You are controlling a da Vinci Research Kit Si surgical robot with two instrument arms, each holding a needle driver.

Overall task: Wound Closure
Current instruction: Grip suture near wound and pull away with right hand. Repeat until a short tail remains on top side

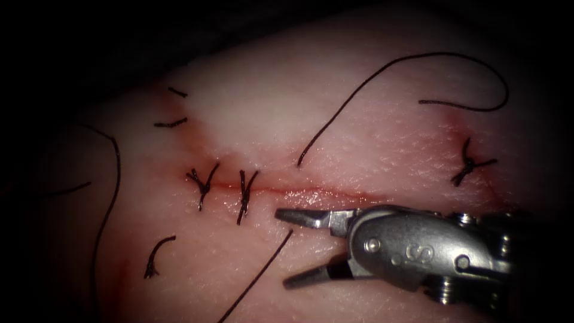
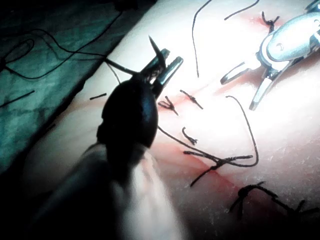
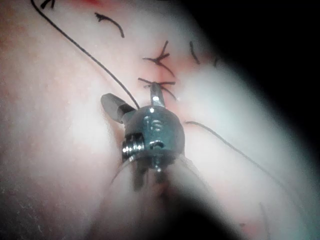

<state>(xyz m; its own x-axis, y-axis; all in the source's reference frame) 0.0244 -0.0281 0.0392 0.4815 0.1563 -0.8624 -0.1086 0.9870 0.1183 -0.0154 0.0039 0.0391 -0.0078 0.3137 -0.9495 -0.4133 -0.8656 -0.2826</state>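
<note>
The tissue [image 1: 371, 119] is lying under both tools, its cut [image 1: 311, 192] running left to right, with two knotted stitches [image 1: 245, 194] crossing its left part. The right tool [image 1: 287, 248] is hovering just below the cut with its jaws spread wide, holding nothing. The left tool [image 2: 162, 70], seen in the left wrist view, is pinching the needle [image 2: 155, 50] near the tissue's edge; the needle's point is sticking up clear of the tissue. Loose thread [image 1: 382, 78] is curving across the tissue above the cut.

Bright centre, dark vignetted edges, blurred foreground shafts.
</note>
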